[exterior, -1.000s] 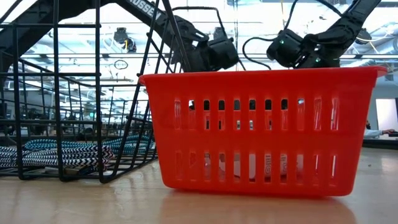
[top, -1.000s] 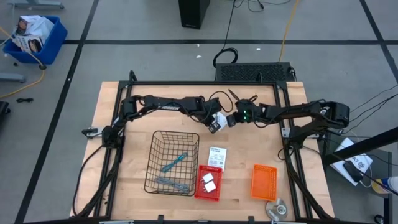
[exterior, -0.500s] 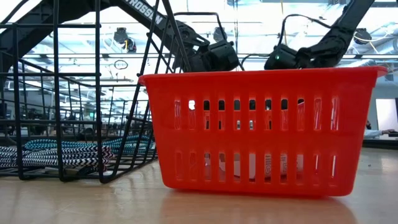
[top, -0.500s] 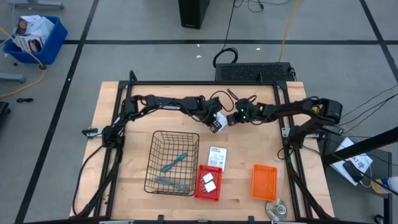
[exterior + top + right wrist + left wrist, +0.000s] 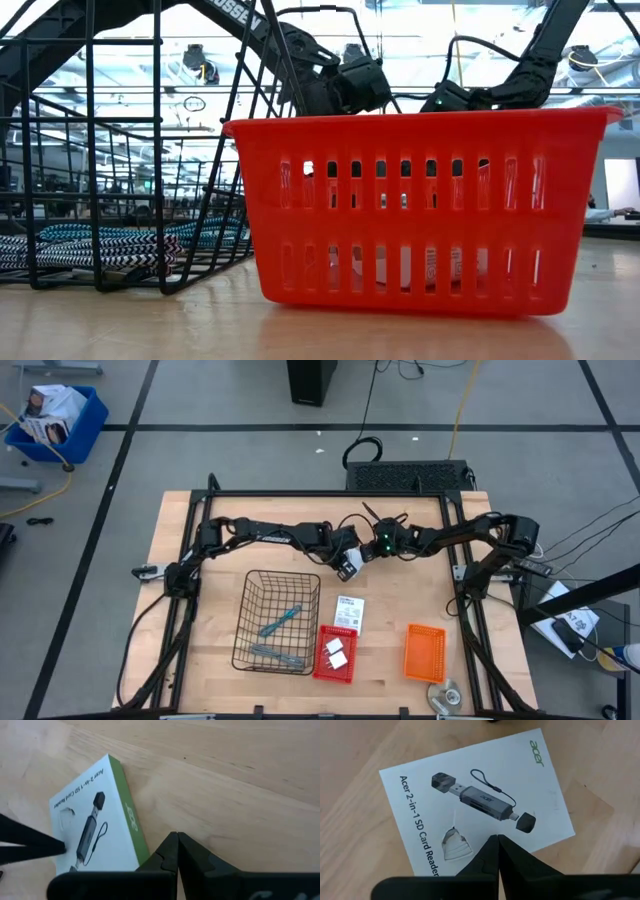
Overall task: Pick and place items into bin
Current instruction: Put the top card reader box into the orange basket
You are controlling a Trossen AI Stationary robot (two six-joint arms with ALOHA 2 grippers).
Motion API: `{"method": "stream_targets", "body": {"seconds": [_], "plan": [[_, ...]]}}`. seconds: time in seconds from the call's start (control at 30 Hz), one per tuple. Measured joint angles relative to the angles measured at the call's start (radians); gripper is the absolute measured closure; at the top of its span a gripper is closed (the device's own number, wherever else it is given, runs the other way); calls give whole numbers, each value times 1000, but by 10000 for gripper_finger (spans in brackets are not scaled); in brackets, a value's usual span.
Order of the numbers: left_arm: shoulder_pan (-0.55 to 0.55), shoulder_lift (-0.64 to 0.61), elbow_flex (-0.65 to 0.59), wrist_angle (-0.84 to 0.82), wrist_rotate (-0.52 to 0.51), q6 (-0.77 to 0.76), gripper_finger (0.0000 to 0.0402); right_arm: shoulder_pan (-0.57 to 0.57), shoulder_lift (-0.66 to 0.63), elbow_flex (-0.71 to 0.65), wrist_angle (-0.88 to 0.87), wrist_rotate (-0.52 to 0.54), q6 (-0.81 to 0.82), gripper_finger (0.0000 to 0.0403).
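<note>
A white Acer card-reader box with a green side (image 5: pixel 475 800) (image 5: pixel 95 835) lies flat on the wooden table at its middle (image 5: pixel 345 568). My left gripper (image 5: pixel 497 837) (image 5: pixel 350 560) is shut with its tips on the box. My right gripper (image 5: pixel 176 836) (image 5: pixel 367 551) is shut and hangs over bare wood just right of the box, touching nothing. A second such box (image 5: pixel 349 612) lies flat nearer the front. A teal tool and a grey one lie in the wire basket (image 5: pixel 250 622). Two white blocks (image 5: pixel 335 653) sit in the red bin (image 5: pixel 322 672). My left gripper has its shut fingertips (image 5: pixel 59 847) set on the box's printed top face (image 5: pixel 485 832), near the end with the torn hang hole. The fingers slant steeply down from the table's left. The box lies flat on the table. Nothing shows pinched between the fingers.
An orange bin (image 5: pixel 424 651) stands at the front right, and a round silver disc (image 5: pixel 443 694) lies at the front edge beside it. In the low view the red bin (image 5: pixel 420 210) and the wire basket (image 5: pixel 120 150) fill the foreground.
My right gripper has come down. The box lies where it was.
</note>
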Motion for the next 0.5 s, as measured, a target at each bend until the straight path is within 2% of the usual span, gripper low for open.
{"method": "stream_targets", "body": {"seconds": [0.27,0.5], "plan": [[-31,-23,-2,-22,-72,6,388,1,3,0,0,-6,-12,403],[-60,-63,-1,-19,-89,10,392,1,4,-2,14,-11,-20,403]]}}
